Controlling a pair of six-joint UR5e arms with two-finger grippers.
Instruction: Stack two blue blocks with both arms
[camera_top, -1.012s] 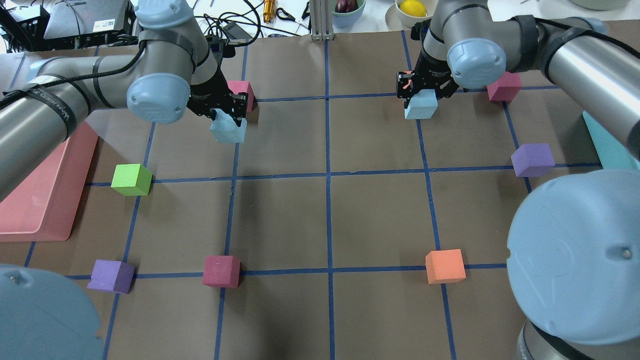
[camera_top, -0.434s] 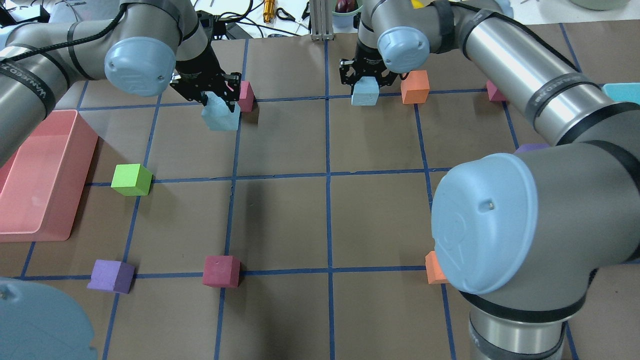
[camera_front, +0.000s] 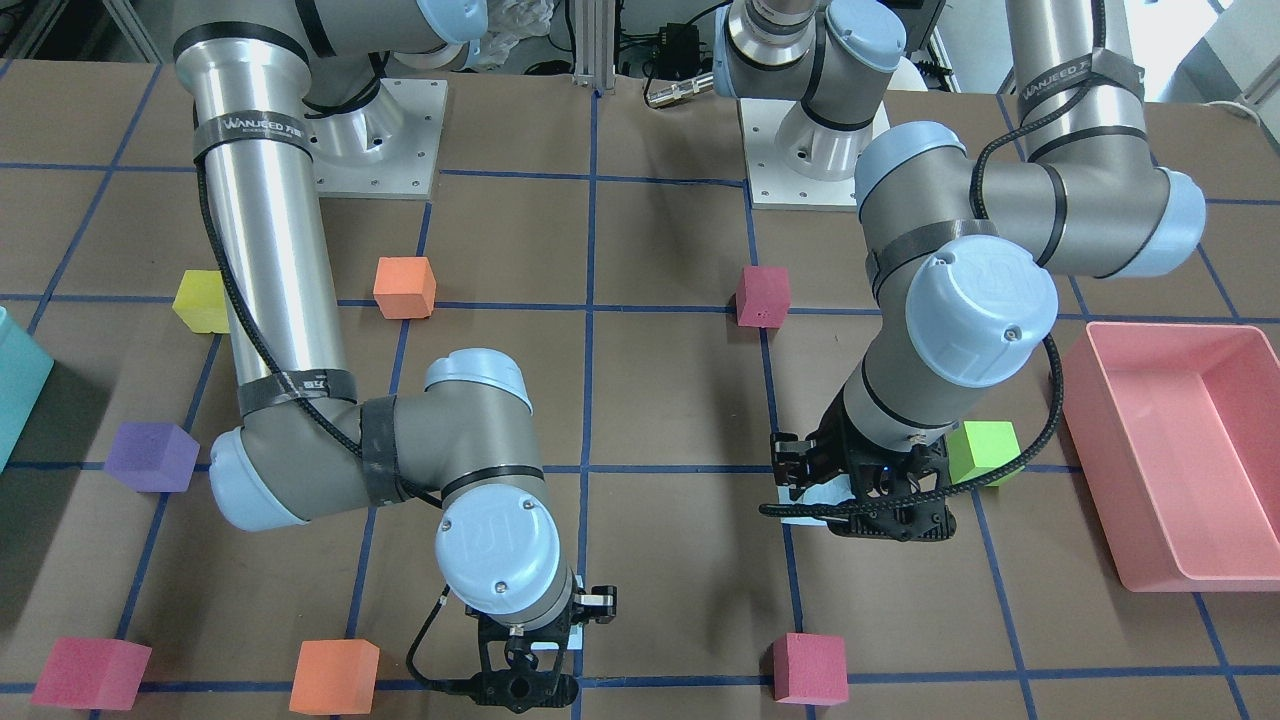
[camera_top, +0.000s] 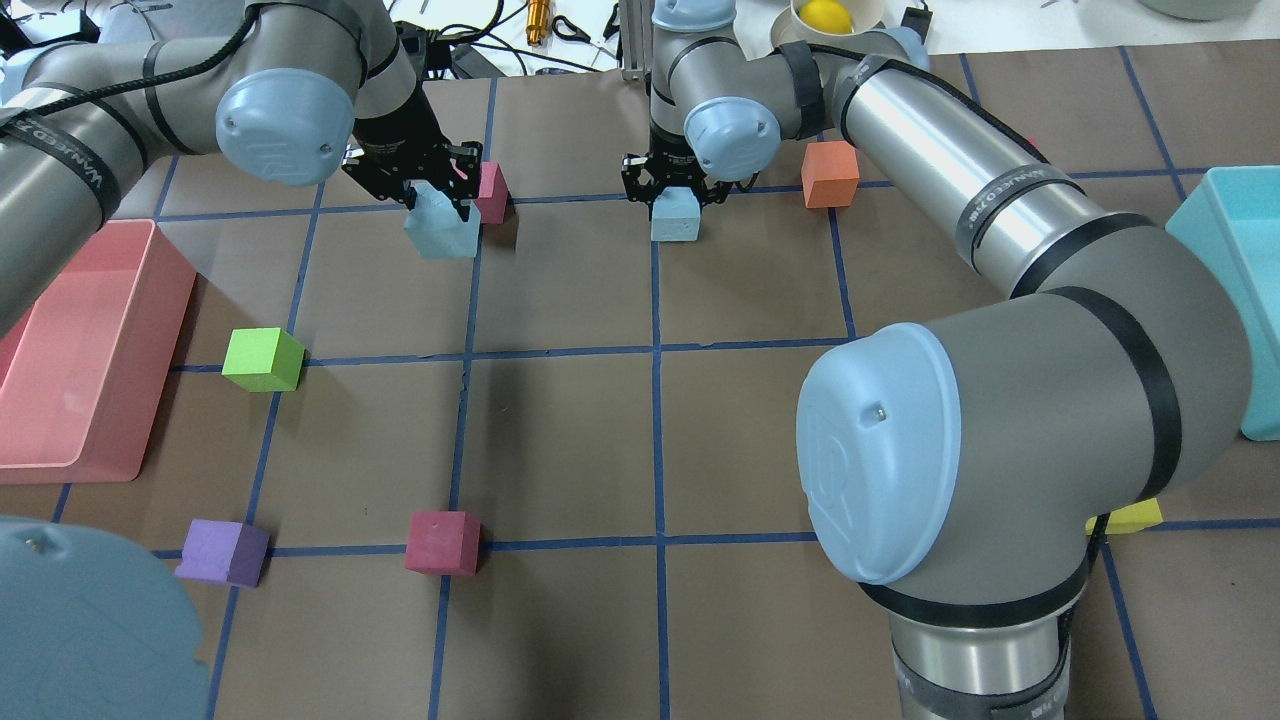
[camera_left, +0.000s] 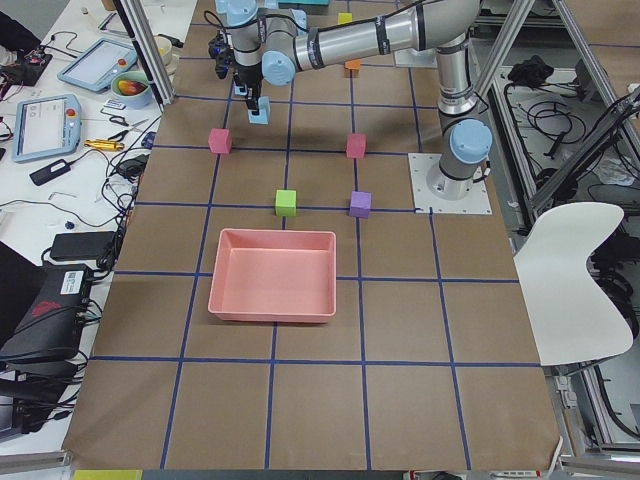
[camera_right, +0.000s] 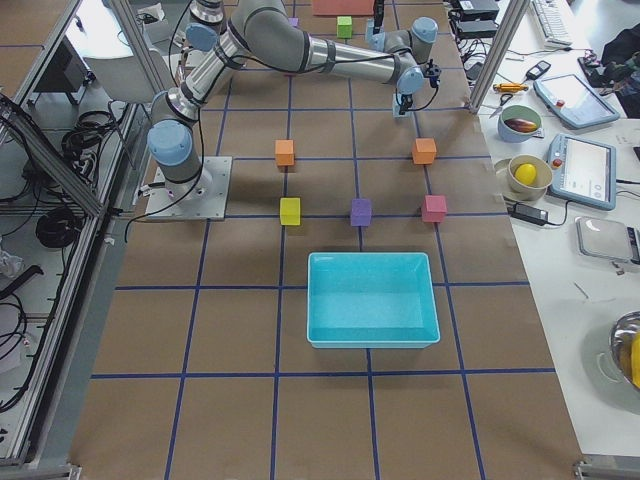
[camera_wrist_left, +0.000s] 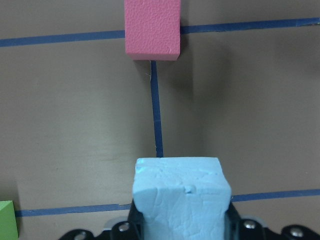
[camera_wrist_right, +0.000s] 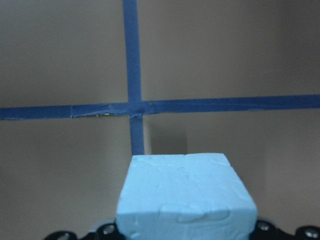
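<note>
Far across the brown papered table (camera_top: 560, 430), the left gripper (camera_top: 437, 205) clamps a pale sky-blue pitted foam cube (camera_top: 441, 235) beside a crimson foam cube (camera_top: 491, 191), and the right gripper (camera_top: 675, 197) grips the twin cube (camera_top: 675, 219) over the central blue tape crossing (camera_wrist_right: 135, 109).

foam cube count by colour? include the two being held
blue blocks: 2
crimson cubes: 3
orange cubes: 2
purple cubes: 2
green cube: 1
yellow cube: 1
Total: 11

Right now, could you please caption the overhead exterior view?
Left tool grips one blue block, right tool the second blue block.
</note>
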